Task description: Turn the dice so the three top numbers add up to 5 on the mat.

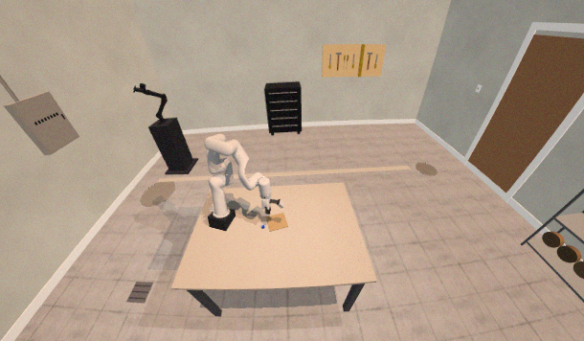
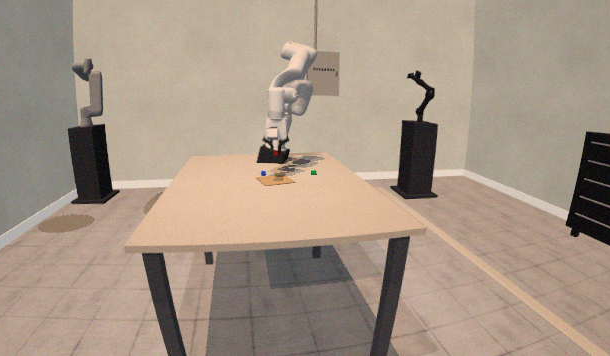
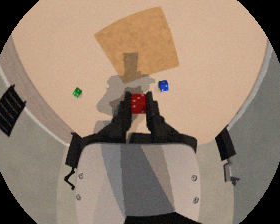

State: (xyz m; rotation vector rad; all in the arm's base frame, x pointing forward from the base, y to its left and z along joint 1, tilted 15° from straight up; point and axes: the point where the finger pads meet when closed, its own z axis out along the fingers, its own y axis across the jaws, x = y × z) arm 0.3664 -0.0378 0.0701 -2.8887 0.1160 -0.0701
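While the hand (image 1: 267, 211) (image 2: 275, 150) (image 3: 138, 99) grips the red die (image 2: 275, 153) (image 3: 138, 104) above the surface (image 1: 315, 254) (image 2: 269, 215) (image 3: 216, 55), short of the mat (image 1: 278, 223) (image 2: 275, 181) (image 3: 143, 42), it should carry it level, lower gently, then release once flat.
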